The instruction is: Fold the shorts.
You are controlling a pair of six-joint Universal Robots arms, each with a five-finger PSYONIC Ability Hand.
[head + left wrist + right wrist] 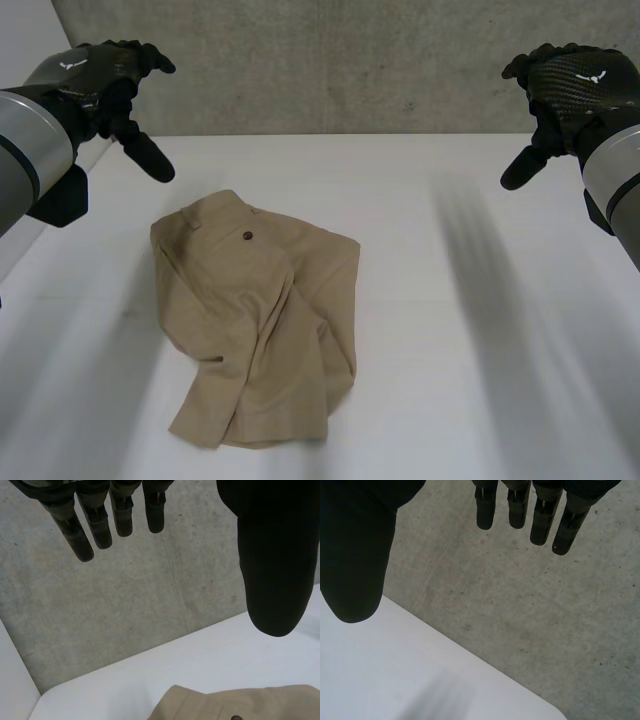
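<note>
Tan shorts [255,320] lie crumpled on the white table [470,340], left of its middle, with the buttoned waist end toward the far side and the legs toward the near edge. My left hand [105,80] hovers high above the table's far left corner, open, fingers straight, holding nothing. My right hand [560,85] hangs high at the far right, open and empty too. In the left wrist view the fingers [100,525] and thumb [272,565] spread wide above the shorts [240,705]. The right wrist view has straight fingers [520,505] and thumb [355,560] over bare table.
A grey concrete wall [340,65] runs behind the table's far edge. White table surface [395,680] lies wide to the right of the shorts.
</note>
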